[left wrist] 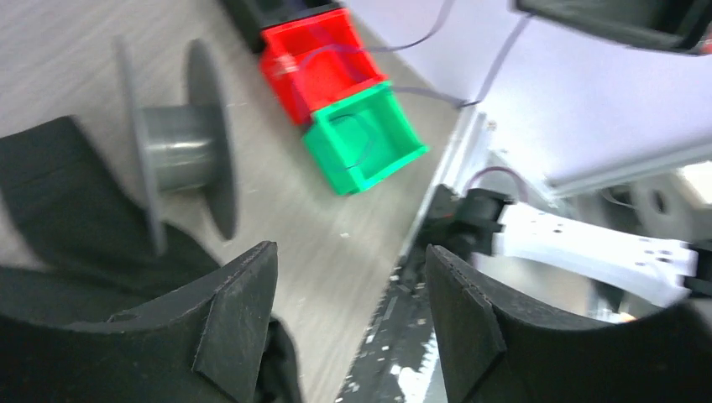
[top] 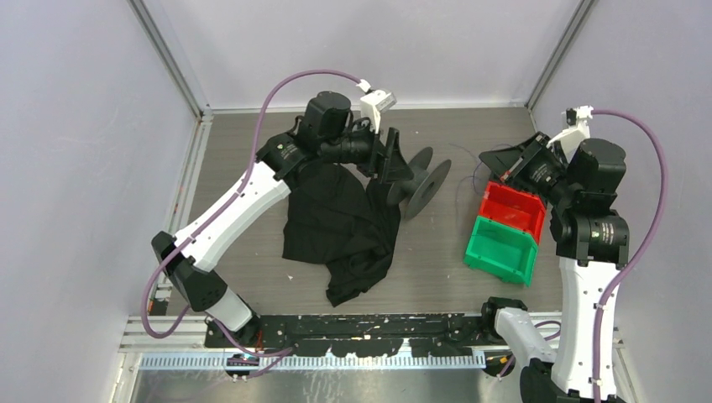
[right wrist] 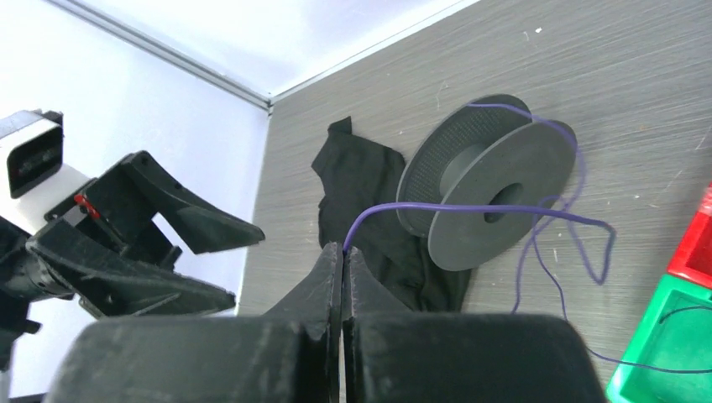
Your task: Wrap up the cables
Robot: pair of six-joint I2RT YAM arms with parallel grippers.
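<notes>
The thin purple cable (right wrist: pixel 437 206) is pinched between the pressed-together fingers of the right pincer (right wrist: pixel 342 252). From there it hangs clear of the grey spool (top: pixel 420 186) and falls in slack loops on the bare desk (top: pixel 437 243) between the spool and the bins. One strand trails on across the green bin (top: pixel 491 262). The spool rests on its flange rims toward the back of the desk, its left flange at the edge of a crumpled black cloth (top: pixel 336 222). The left pincer (left wrist: pixel 348 252) hangs over that cloth just beside the spool with its fingers spread and nothing between them. The green bin and a red bin (top: pixel 504 220) sit touching each other near the desk's right edge, right under the right arm, which leaves little room there. An open strip of desk separates them from the spool. More bare desk lies in front of the cloth. Pale walls close off the back and both sides.
</notes>
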